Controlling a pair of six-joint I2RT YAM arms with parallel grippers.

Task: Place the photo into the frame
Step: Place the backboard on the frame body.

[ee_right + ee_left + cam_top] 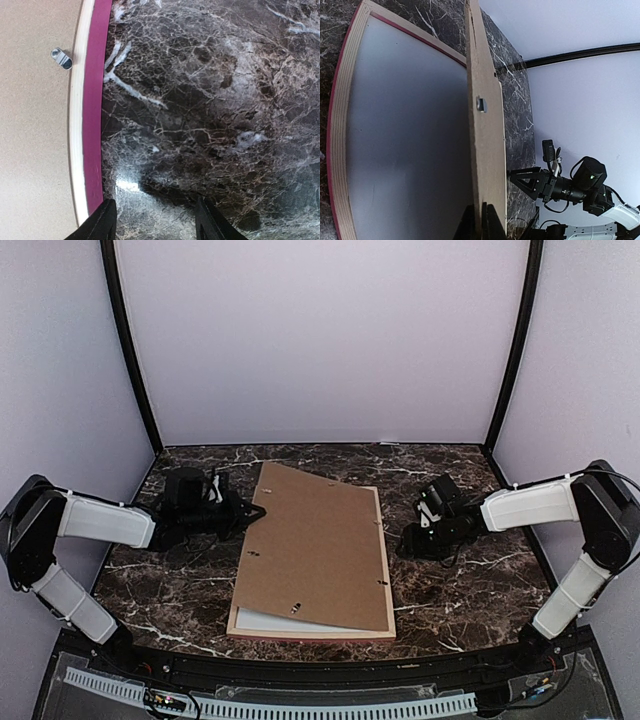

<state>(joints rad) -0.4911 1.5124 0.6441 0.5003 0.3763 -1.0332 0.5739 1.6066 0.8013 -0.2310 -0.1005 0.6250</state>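
Observation:
The pink-railed frame lies flat on the table. A brown backing board lies askew over it, its left side raised. My left gripper is shut on the board's left edge; the left wrist view shows the board edge-on between my fingers. Under it the frame's rail surrounds a plain white surface. My right gripper is open and empty, low over the table just right of the frame's rail. The photo is hidden.
Small metal clips sit on the backing board. The dark marble table is enclosed by pale walls with black corner posts. My right gripper also shows in the left wrist view.

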